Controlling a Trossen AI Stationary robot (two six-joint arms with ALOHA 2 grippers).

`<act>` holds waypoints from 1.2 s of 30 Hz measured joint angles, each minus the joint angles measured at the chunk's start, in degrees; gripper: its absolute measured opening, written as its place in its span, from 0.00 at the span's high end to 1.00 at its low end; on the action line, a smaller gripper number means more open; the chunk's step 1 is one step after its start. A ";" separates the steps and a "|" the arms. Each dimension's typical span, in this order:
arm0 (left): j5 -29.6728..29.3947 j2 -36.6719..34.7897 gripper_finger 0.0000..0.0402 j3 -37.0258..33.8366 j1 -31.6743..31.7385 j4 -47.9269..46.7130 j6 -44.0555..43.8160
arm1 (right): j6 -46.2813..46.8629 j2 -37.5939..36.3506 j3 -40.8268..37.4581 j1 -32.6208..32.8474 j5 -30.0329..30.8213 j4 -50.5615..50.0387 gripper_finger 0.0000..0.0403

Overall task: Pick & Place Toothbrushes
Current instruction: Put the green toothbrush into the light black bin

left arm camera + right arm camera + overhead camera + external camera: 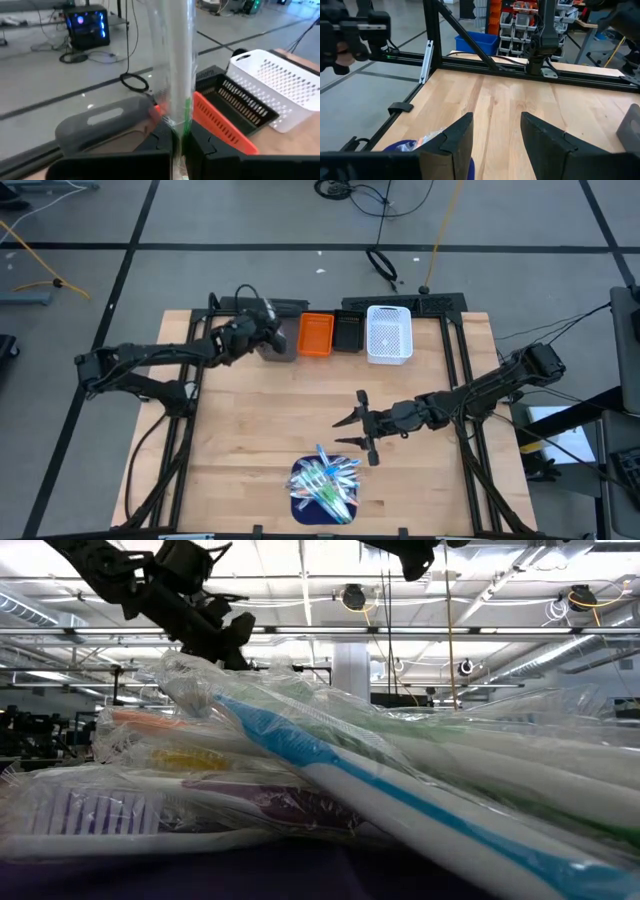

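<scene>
While partly seen overhead, wrapped toothbrush in left hand

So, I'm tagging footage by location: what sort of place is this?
Probably a robotics lab or workshop: wooden table on a black metal frame, cables on the grey floor, stacked parts bins behind.

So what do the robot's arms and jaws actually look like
Both arms are dark, slim and jointed. The right gripper has two broad black fingers that taper to blunt tips. The left gripper has blocky black fingers. Black cables trail from the right arm's base.
</scene>
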 joint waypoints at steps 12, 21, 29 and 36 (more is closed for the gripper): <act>5.17 0.66 0.98 0.00 7.02 -1.09 -2.22 | 0.00 0.00 0.00 -0.04 0.02 0.07 0.62; 8.85 8.54 0.91 0.04 9.42 3.36 -6.40 | 0.00 0.00 0.00 -0.04 0.02 0.15 0.62; 13.67 12.67 0.98 0.02 10.30 4.98 -8.75 | 0.00 0.00 0.00 -0.04 0.02 0.12 0.63; 15.88 12.84 0.88 0.02 9.90 4.64 -10.22 | 0.00 0.00 0.00 -0.04 0.02 0.12 0.63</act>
